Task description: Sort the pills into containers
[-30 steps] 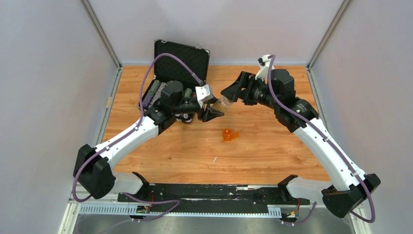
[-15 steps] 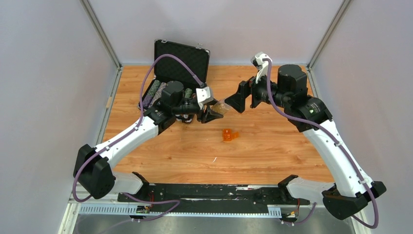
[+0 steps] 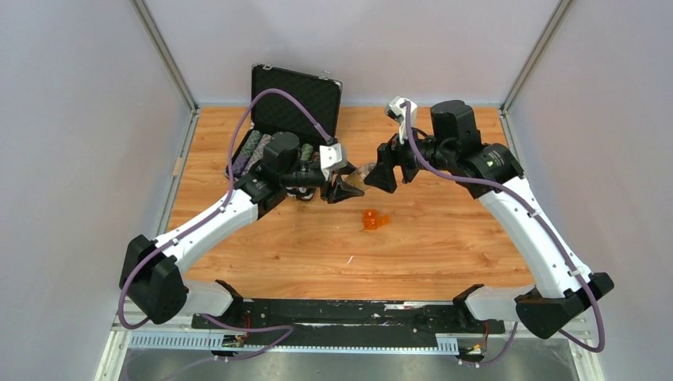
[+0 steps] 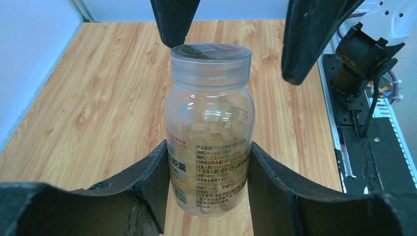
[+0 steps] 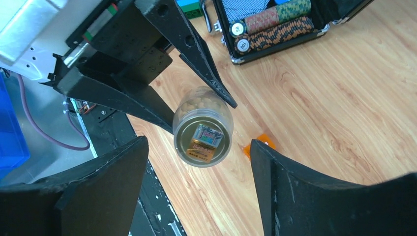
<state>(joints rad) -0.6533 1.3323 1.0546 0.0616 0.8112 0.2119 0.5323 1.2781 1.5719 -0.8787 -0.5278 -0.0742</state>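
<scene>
My left gripper (image 3: 343,185) is shut on a clear pill bottle (image 4: 210,123) full of pale pills, capped, holding it above the table with the cap toward the right arm. The bottle also shows in the top view (image 3: 362,170) and the right wrist view (image 5: 203,127). My right gripper (image 3: 384,167) is open, its fingers (image 4: 310,34) on either side of the cap, not touching it. The small orange container (image 3: 373,220) lies on the wood below; a corner of it shows in the right wrist view (image 5: 263,142).
An open black case (image 3: 290,107) with striped chip rows (image 5: 270,24) stands at the back left. A small white fleck (image 3: 348,259) lies on the wooden table (image 3: 444,230) near the front.
My right gripper has swung left and closed in on the bottle's cap. The left gripper and bottle have stayed nearly still.
</scene>
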